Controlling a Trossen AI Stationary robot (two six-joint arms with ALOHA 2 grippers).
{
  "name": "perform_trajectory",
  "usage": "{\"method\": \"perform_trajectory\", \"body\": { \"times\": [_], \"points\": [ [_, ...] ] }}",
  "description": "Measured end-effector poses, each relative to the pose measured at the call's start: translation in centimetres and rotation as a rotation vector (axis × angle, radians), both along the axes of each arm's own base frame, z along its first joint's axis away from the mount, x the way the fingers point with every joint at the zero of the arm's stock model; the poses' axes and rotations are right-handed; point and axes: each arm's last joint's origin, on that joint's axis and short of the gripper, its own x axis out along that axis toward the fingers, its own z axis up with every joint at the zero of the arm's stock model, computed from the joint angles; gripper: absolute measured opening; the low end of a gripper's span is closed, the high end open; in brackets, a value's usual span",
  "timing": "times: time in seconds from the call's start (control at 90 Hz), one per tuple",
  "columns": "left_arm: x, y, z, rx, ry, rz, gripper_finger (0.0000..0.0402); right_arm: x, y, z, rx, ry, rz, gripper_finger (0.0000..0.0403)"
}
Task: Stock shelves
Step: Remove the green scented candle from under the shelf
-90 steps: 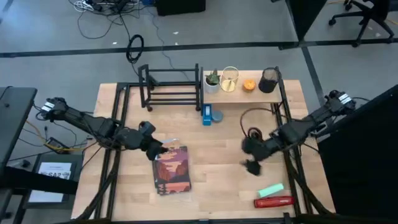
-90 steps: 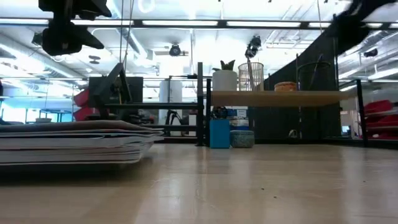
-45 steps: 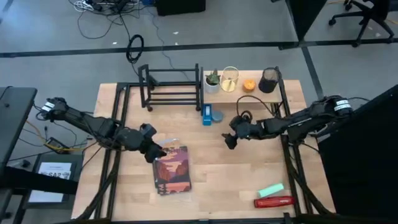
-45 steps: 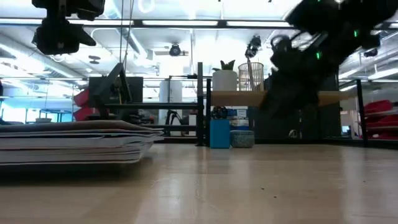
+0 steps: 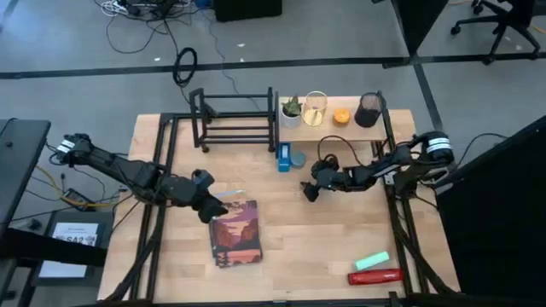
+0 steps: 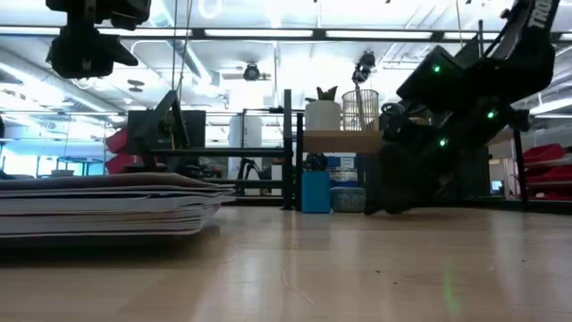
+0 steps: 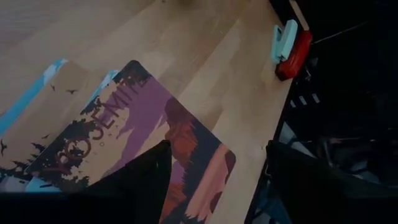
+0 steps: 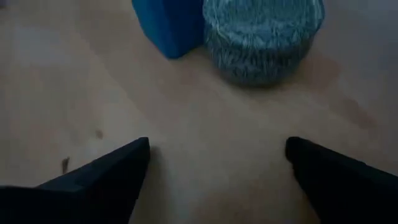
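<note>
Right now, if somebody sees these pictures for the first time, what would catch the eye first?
Probably the right gripper, low over the table with fingers open, facing a blue box and a round blue-grey patterned container in front of the pale wooden plank shelf. Next, the left gripper hovers open at the edge of a colourful Yosemite book near the table's middle.
</note>
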Motion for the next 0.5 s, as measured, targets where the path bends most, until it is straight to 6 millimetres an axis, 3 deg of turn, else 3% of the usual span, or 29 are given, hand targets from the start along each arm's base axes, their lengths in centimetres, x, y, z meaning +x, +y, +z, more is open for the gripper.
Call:
{"method": "perform_trajectory", "body": {
  "times": [0.5],
  "points": [
    [0.0, 0.1, 0.0, -0.011, 0.0, 0.034, 0.0241, 0.4, -4.0, 0.2, -0.068, -0.081, -0.057, 0.0369]
  ]
}}
